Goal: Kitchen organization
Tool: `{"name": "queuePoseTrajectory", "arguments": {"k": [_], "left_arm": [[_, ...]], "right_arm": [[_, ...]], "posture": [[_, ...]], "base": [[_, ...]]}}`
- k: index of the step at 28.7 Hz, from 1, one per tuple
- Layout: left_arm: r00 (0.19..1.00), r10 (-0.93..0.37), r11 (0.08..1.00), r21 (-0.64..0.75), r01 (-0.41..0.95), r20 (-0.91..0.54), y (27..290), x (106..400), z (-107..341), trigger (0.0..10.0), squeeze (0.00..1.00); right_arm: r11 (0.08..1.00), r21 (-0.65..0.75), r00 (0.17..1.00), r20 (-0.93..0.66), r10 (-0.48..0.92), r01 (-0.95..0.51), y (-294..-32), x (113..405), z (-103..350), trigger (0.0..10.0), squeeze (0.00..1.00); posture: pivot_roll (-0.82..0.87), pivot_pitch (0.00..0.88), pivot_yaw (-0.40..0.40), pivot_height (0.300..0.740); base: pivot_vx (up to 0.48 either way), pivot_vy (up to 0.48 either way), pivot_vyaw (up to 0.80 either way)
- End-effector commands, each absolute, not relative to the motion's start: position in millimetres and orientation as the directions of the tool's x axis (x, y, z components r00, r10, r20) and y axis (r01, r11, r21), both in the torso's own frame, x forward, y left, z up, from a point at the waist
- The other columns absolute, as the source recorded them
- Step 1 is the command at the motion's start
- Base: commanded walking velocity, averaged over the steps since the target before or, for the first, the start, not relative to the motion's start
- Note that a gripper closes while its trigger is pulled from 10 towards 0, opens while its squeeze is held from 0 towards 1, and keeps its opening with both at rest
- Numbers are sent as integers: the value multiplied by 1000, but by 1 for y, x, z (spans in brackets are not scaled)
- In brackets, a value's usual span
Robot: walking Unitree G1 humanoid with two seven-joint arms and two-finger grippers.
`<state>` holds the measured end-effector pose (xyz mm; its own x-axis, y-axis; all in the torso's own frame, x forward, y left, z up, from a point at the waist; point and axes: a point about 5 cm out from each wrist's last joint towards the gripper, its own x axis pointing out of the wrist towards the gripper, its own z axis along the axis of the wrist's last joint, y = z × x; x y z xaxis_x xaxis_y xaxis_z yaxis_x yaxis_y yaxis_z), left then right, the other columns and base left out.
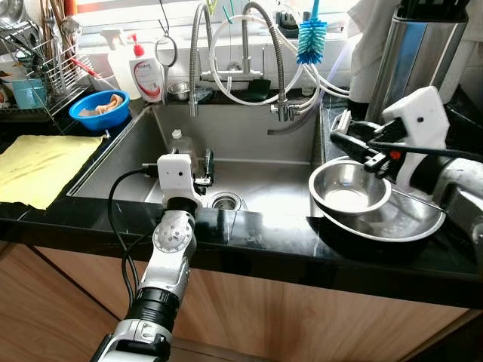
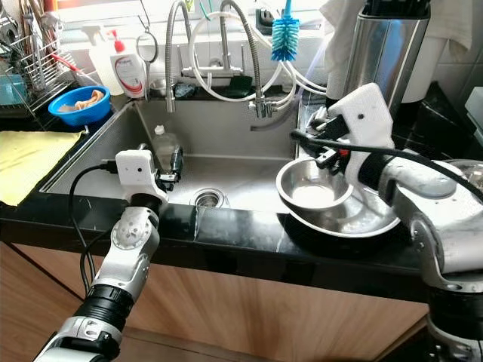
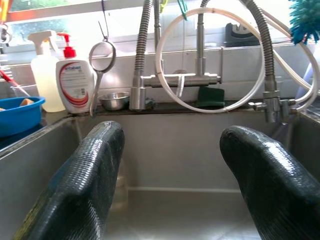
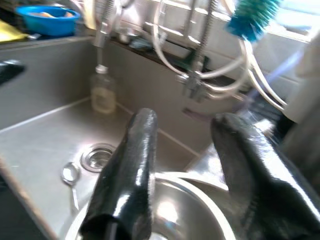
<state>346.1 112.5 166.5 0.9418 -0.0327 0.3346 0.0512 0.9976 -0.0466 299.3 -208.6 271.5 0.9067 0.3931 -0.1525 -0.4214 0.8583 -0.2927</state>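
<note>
Head views: I see the right gripper [image 1: 349, 143] over the rim of a small steel bowl [image 1: 349, 188]. The bowl sits mouth-up inside a wider steel bowl [image 1: 411, 224] on the black desk [image 1: 249, 245], just right of the sink [image 1: 249, 143]. The left gripper [image 1: 204, 170] hangs over the sink near the drain [image 1: 226, 201].

Left wrist view: fingers [image 3: 85, 175] spread apart, nothing between them, pointing at the faucet [image 3: 175, 80].

Right wrist view: fingers [image 4: 130, 165] parted above the small bowl's rim; I cannot tell if they touch it. A bottle [image 4: 103, 90] stands upright in the sink.

The right wrist view is blurred, and the dish rack [image 1: 30, 68] is cut off at the edge.
</note>
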Motion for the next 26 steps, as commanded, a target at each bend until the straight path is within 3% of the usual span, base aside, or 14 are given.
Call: {"name": "queuePoseTrajectory", "arguments": {"k": [1,4,6,10,20,21,26], "left_arm": [[944,-54,997,-27,66,327,111,348,166,10000,0],[943,-64,997,-22,75,327,110,347,166,10000,0],[943,-66,997,-19,77,327,110,347,167,10000,0],[942,-73,997,-14,82,327,111,347,166,10000,0],[942,-94,995,-7,102,323,109,346,166,10000,0],[941,-95,995,-7,102,324,109,346,166,10000,0],[942,-90,995,-8,98,323,111,347,167,10000,0]], "right_arm": [[867,-300,917,-142,372,-398,-209,300,271,10000,1000],[923,-241,953,-114,280,-300,-208,306,264,10000,1000],[976,-147,985,-82,149,-160,-213,312,260,10000,1000],[1000,-9,996,-86,25,-26,-210,313,247,10000,1000],[984,174,986,-168,-12,41,-184,302,233,10000,1000],[985,167,984,-176,-10,40,-183,299,234,10000,0],[984,165,987,-157,-45,72,-189,292,253,10000,0]], "posture": [[-300,0,145,740],[-298,0,146,740],[-296,0,147,740],[-294,0,148,740],[-294,0,148,740],[-294,0,145,740],[-309,0,145,740]], "base": [[0,0,0],[0,0,0],[0,0,0],[0,0,0],[0,0,0],[0,0,0],[0,0,0]]}}
